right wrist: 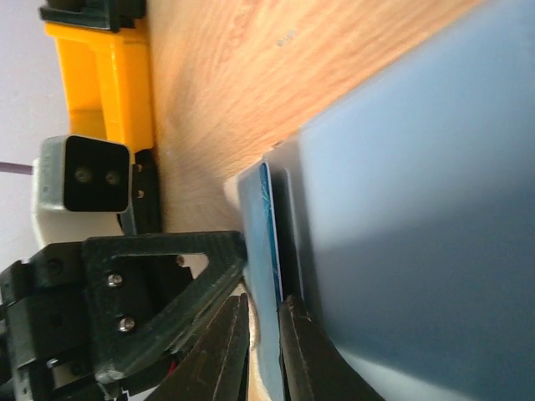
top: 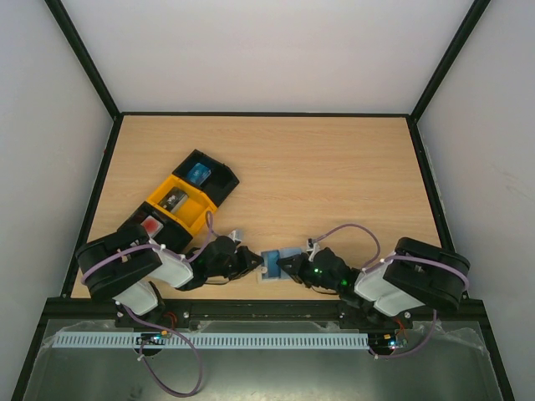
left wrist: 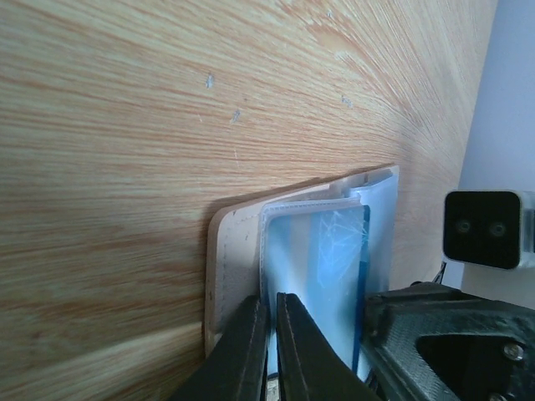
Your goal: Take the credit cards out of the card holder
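Pinching the near rim of the card holder (left wrist: 238,259), the left claw (left wrist: 269,301) has its two fingers drawn almost together, with only the holder's stitched edge between them. The right claw (right wrist: 263,305) faces it from the other side, closed to a narrow gap around the end of a blue card (right wrist: 269,234) that sticks out of the holder's pocket. In the left wrist view that card (left wrist: 338,259) looks translucent and lies flat in the open pale blue wallet, whose beige border rests on the wooden desk (left wrist: 125,125). From above, the holder (top: 272,266) sits near the front edge of the desk, right between the two claw tips. Well apart to the left stands a yellow tray (top: 194,210) joined to a black tray (top: 224,177). A bright blue item (top: 198,174) lies in the black one, and a red card (top: 150,224) lies in the compartment nearest the left arm.
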`<state>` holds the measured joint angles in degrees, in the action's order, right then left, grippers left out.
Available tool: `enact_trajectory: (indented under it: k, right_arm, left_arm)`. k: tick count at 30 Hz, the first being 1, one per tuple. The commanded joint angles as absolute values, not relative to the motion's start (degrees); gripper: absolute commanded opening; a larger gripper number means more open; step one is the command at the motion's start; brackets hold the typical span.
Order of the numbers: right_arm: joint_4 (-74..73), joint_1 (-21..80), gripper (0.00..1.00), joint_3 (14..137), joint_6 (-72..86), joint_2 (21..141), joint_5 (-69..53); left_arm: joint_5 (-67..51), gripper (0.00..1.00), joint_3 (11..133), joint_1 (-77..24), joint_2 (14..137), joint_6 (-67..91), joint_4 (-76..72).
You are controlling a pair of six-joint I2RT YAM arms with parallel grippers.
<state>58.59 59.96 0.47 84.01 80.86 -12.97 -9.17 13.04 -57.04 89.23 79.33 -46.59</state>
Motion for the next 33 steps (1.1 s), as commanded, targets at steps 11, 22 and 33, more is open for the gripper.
enact_trajectory:
  k: [11, 22, 33]
  right_arm:
    - [65.92, 59.53, 0.11, 1.78, 82.23, 88.49, -16.09]
    - [69.36, 55.46, 0.02, 1.53, 70.66, 95.91, -25.11]
    - [46.33, 55.34, 0.02, 1.04, 61.44, 81.82, -14.29]
  left_arm:
    - [-12.02, 0.08, 11.77, -58.88, 92.99, 79.14, -38.03]
    - [-11.66, 0.08, 11.76, -58.89, 92.61, 79.11, -36.63]
    - [-9.36, 0.09, 11.95, -58.89, 90.46, 78.49, -32.09]
